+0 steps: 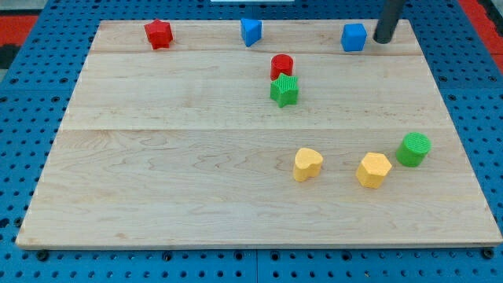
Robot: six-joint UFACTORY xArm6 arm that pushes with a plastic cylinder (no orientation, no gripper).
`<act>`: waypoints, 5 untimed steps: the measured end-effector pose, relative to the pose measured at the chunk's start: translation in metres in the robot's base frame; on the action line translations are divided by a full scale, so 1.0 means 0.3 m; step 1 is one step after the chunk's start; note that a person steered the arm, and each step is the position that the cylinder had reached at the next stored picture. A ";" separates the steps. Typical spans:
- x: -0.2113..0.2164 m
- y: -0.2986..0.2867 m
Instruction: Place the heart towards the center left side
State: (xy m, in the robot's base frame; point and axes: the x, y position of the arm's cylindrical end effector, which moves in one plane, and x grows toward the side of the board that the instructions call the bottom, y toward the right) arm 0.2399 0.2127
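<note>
At the view's top right, my tip [383, 39] sits just beside the blue cube [354, 37], well apart from the yellow heart [307, 164] (lower middle of the counter [157, 173]). No pincer fitted; push not yet begun.

the rod [391, 20] runs out of the picture at the far edge, so its upper part is cut off. the red cylinder [281, 64] is partly hidden behind the green star [284, 90], which touches it.
</note>
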 end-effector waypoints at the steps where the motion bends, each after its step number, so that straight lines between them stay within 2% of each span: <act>1: -0.001 -0.017; 3: -0.001 -0.006; 4: 0.151 0.035; 5: 0.341 -0.049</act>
State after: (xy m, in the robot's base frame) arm 0.3422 0.1981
